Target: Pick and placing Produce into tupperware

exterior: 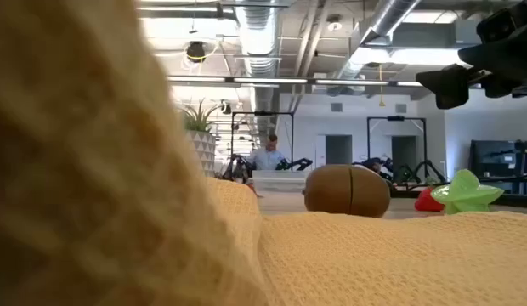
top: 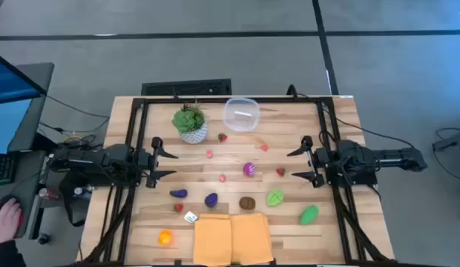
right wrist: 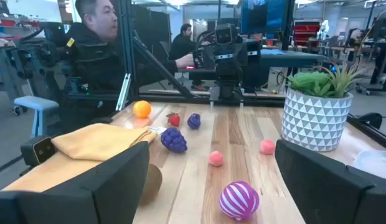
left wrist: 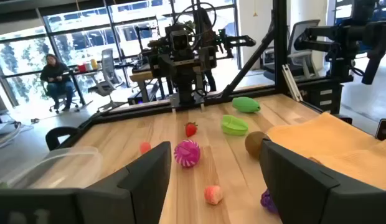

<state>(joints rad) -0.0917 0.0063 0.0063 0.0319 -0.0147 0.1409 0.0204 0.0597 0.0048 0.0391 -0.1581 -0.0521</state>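
The produce lies scattered on the wooden table: a pink-striped ball [top: 249,169], a brown piece [top: 247,202], two green pieces [top: 274,197] [top: 309,214], purple pieces [top: 211,199], small red and pink ones and an orange [top: 165,237]. The clear tupperware [top: 241,113] rests on its base at the far edge, beside the potted plant [top: 189,122]. My left gripper [top: 171,164] hovers open at the table's left side, pointing level toward the middle. My right gripper [top: 291,165] hovers open at the right side, facing it. Neither has anything between its fingers.
A yellow cloth [top: 232,237] lies at the near edge and fills the low view's foreground. A small white item [top: 190,217] sits by its left corner. A dark frame [top: 133,133] borders the table. People sit in the room beyond; a hand [top: 6,215] rests at a desk on the left.
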